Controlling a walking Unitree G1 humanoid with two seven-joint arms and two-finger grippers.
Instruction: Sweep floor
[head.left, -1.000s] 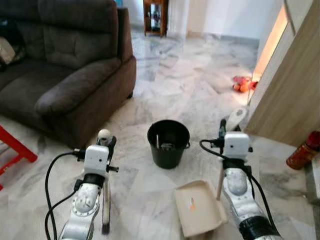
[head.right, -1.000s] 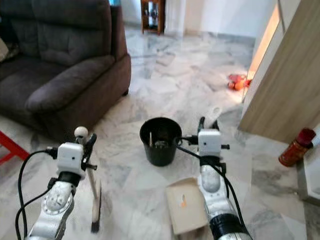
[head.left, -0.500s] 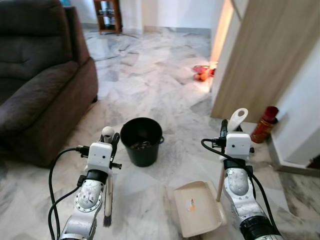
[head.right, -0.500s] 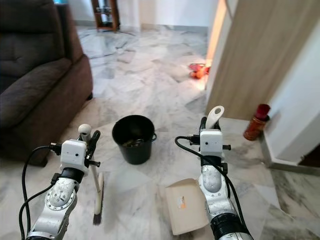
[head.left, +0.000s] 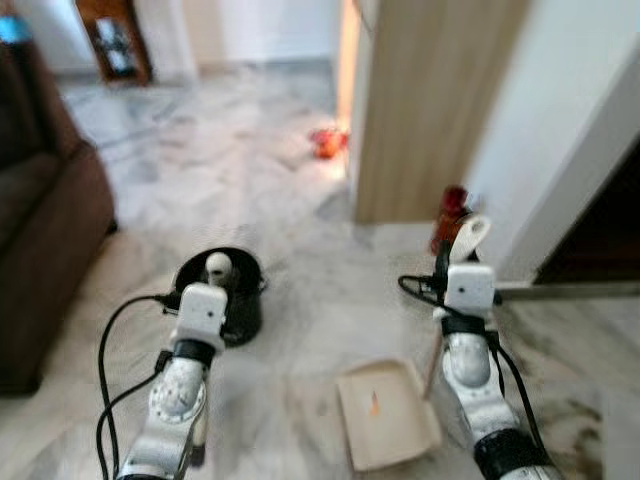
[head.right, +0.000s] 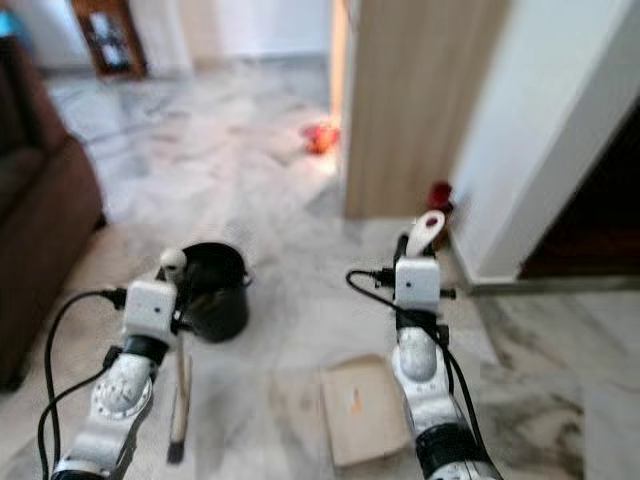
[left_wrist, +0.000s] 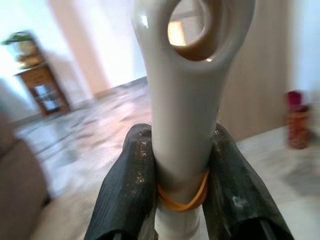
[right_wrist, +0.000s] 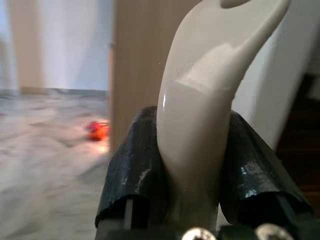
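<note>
**Robot turns right, brush and dustpan in hand**

Swung to the right since half a second ago, the head camera has pushed the dark brown sofa (head.left: 45, 250) out to the left edge and brought a white wall and a dark doorway in on the right; the whole picture is blurred. Both arms and what they carry sit in the same places in the view as before.

The left gripper (left_wrist: 180, 192) is clamped on the cream plastic handle of the hand brush (left_wrist: 187, 100), its two black fingers (left_wrist: 125, 195) pressed against either side of the shaft just above a yellow rubber band. The handle ends in a loop with a hole. In the head views the brush (head.right: 178, 400) hangs upright below the gripper (head.left: 212, 285), bristles near the grey-veined marble floor (head.left: 300, 330).

The right gripper (right_wrist: 197, 175) is closed the same way on the curved cream handle of the dustpan (right_wrist: 215, 95), fingers (right_wrist: 135, 170) tight on both sides. The beige dustpan tray (head.left: 385, 415) lies low over the floor just left of the right arm, with a small orange mark on it too blurred to read.

A round black bucket (head.left: 235, 300) stands on the floor just behind the left gripper. A red cylindrical canister (head.left: 452, 215) stands at the foot of the light wooden panel (head.left: 430, 100), and a small orange-red object (head.left: 325, 142) lies further off.
</note>
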